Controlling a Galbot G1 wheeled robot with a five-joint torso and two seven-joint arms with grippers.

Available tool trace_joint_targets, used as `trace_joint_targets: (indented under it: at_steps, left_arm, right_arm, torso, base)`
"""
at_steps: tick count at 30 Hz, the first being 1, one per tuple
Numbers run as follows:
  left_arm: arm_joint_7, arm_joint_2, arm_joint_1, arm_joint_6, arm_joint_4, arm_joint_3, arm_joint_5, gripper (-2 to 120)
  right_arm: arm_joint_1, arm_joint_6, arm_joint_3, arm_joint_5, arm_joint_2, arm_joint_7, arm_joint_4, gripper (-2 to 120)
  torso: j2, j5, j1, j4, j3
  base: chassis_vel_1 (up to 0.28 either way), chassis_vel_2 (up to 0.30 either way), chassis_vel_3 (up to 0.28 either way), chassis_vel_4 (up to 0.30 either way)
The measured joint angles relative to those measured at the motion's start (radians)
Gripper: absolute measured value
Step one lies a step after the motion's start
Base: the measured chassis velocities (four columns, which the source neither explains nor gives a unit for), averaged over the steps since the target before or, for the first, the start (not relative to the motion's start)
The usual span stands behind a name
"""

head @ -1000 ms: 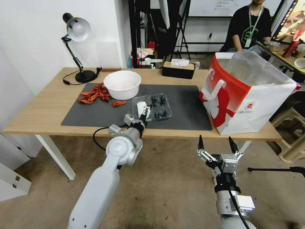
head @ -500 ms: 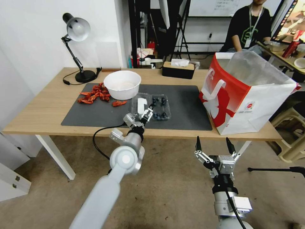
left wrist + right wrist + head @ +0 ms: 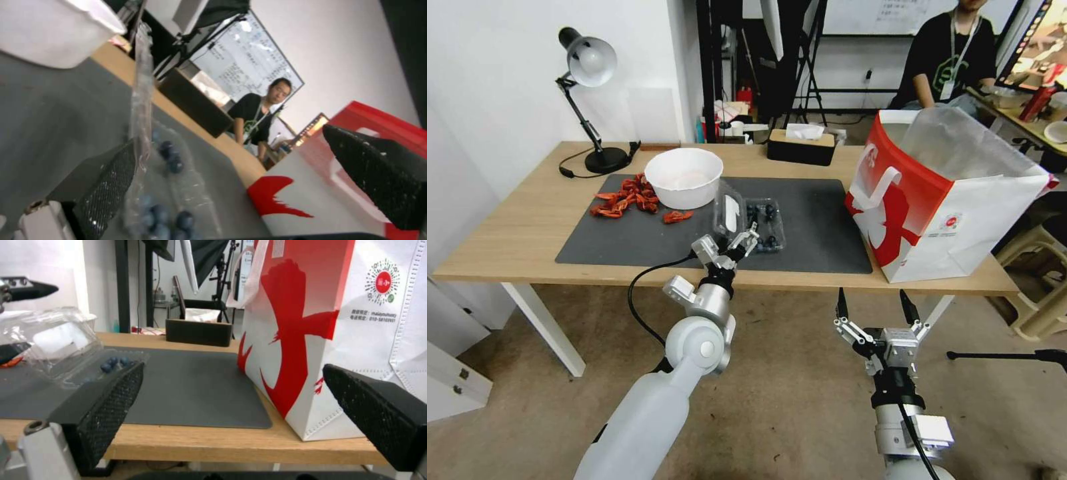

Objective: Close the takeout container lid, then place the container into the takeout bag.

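1. Progress: the lid [image 3: 728, 212] stands roughly upright on its hinge, about halfway to closed. Not yet shut; bagging not yet begun.
2. Left gripper [image 3: 738, 241]: fingers spread apart, one finger [image 3: 111, 186] against the lid's outer face near its front edge, at 7 o'clock from the tray. No clamp.
3. Right gripper [image 3: 872, 308]: parked below the table edge, fingers wide apart, empty.
4. Takeout container [image 3: 764, 227]: thin, clear, ribbed plastic clamshell holding dark round blueberries; rests on the matte grey mat [image 3: 814, 220].
5. Takeout bag [image 3: 947, 200]: at 3 o'clock from the container, well apart. Stiff boxy non-woven fabric, red-and-white, flat white handles, mouth open, silvery lining.
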Motion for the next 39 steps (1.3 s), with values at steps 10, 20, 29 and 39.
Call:
trace_joint_targets:
  at_steps: [10,20,29,39]
  left_arm:
    - [0.033,0.013,-0.048,-0.004,0.011,0.046,-0.02,100]
    - [0.002,0.02,-0.112,0.02,0.031,0.094,-0.165,100]
    - [-0.112,0.004,-0.177,0.068,0.044,0.11,-0.362,100]
    - [-0.225,-0.009,-0.234,0.112,0.093,0.104,-0.47,97]
  right_arm:
    - [0.0,0.002,0.005,0.0,0.0,0.0,-0.001,100]
    - [-0.001,0.003,0.019,0.0,0.005,0.0,-0.004,100]
    - [0.002,0.005,0.024,0.0,0.011,0.0,-0.009,100]
    - [0.007,0.005,0.023,0.002,0.014,0.0,-0.01,100]
  torso:
    - [0.0,0.0,0.0,0.0,0.0]
    - [0.0,0.0001,0.0,0.0,0.0]
    - [0.0,0.0,0.0,0.0,0.0]
    - [0.0,0.0,0.0,0.0,0.0]
  base:
    - [0.0,0.0,0.0,0.0]
    - [0.0,0.0,0.0,0.0]
    - [0.0,0.0,0.0,0.0]
    - [0.0,0.0,0.0,0.0]
